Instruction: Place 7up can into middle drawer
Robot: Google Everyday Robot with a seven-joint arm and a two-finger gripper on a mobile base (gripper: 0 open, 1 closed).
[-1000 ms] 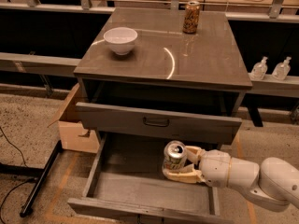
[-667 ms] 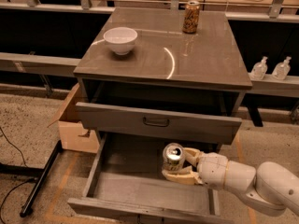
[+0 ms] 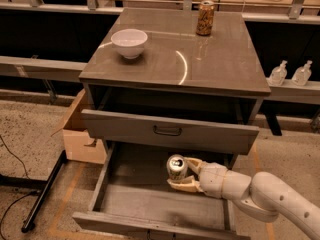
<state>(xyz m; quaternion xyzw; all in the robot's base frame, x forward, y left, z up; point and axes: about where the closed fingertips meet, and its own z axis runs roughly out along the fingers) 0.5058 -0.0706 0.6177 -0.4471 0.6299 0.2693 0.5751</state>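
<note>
We hold the 7up can (image 3: 176,167) in the claw (image 3: 180,174), whose cream fingers close on it from the near and far sides, above the right half of the open middle drawer (image 3: 140,196). We cannot tell whether its base touches the grey floor yet. If we let go while it hangs clear, it may topple and roll toward the left wall; it leans slightly, which makes that likelier. Lifting out carelessly, we may knock the upper drawer front (image 3: 167,130), which juts out just above the can on its far side. The can looks small, white and green, with its silver top turned up toward us.
</note>
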